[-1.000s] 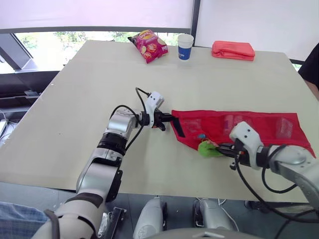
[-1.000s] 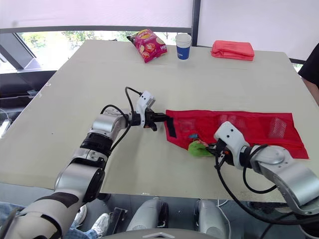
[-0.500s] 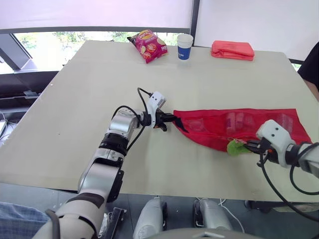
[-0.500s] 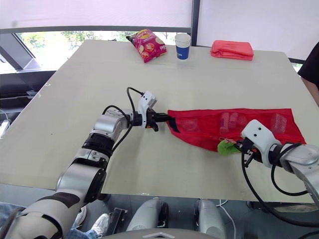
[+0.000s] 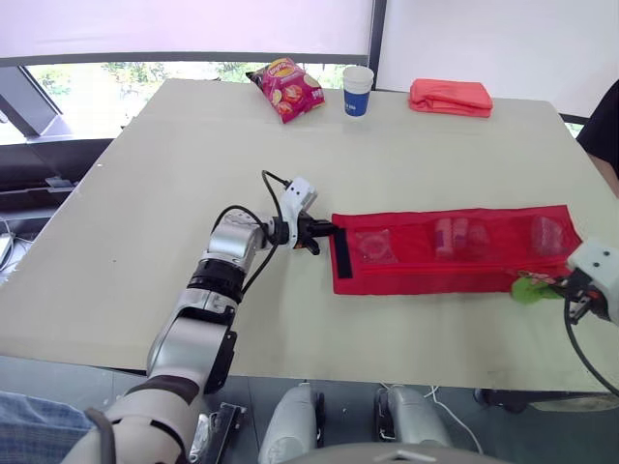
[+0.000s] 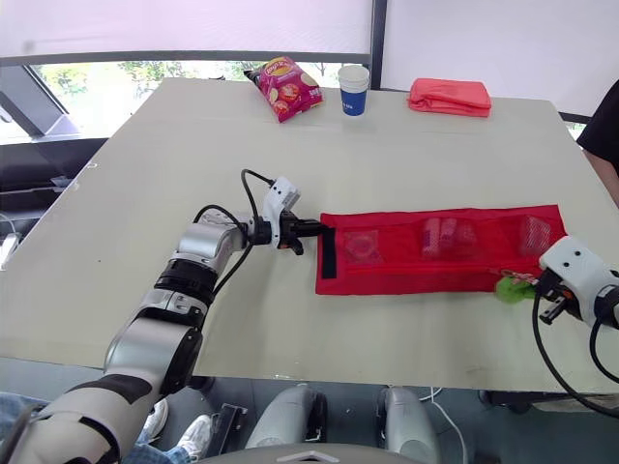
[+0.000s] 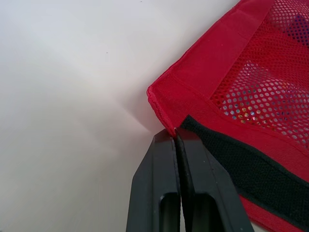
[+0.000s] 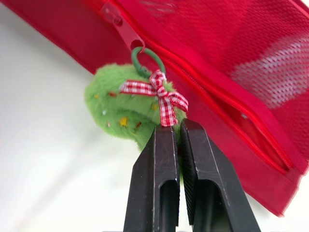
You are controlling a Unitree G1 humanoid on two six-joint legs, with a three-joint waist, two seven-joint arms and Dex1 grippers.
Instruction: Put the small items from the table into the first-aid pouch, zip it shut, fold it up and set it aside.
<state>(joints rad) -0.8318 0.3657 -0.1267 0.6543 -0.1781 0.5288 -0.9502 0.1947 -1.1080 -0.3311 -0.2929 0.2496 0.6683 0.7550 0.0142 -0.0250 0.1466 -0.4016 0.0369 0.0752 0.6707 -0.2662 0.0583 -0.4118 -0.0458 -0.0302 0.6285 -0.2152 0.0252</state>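
The red mesh first-aid pouch point(image 5: 450, 249) lies stretched flat across the table, with small packets showing through its mesh. My left gripper point(image 5: 323, 230) is shut on the pouch's left corner point(image 7: 166, 126), beside its black strap point(image 7: 241, 162). At the pouch's right end, my right gripper point(image 5: 561, 286) is shut on the green plush zipper charm point(image 8: 131, 113), which has a checked bow and hangs by a green ring point(image 8: 146, 60) from the red zipper pull point(image 8: 126, 35).
At the table's far edge lie a chip bag point(image 5: 287, 87), a paper cup point(image 5: 358, 90) and a folded red cloth point(image 5: 451, 97). A person's dark sleeve point(image 5: 604, 124) shows at the right edge.
My right gripper has pulled the green charm from the pouch's left-middle to its right end, and the pouch has straightened out flat. My left gripper has stayed on the left corner.
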